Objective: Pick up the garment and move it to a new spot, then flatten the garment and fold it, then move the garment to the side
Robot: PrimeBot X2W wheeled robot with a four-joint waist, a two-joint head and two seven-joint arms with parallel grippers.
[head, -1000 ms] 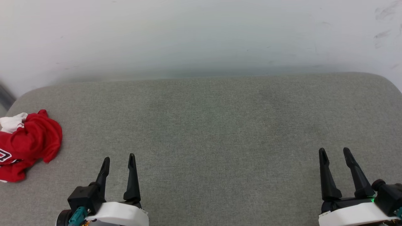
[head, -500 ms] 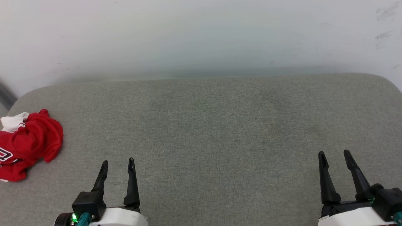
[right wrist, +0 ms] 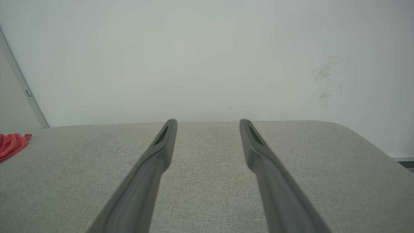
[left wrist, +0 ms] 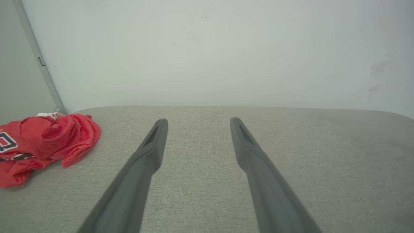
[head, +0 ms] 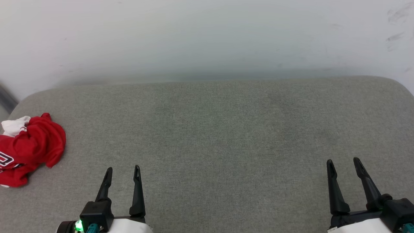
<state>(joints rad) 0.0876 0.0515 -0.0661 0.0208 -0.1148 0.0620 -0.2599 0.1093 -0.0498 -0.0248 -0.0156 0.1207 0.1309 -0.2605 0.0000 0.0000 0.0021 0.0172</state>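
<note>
I see the jersey (head: 30, 147) crumpled at the cushion's (head: 213, 129) left edge — my left gripper (head: 122, 171) and right gripper (head: 343, 163) both spread, empty.

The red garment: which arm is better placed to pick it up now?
Probably the left. The garment lies crumpled at the left edge of the grey cushion, near the open left gripper; the open right gripper is far over on the opposite side.

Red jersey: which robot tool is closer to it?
Left. The left tool is open a little way to the right of the crumpled red jersey, not touching; the right tool is open far off across the grey cushion.
</note>
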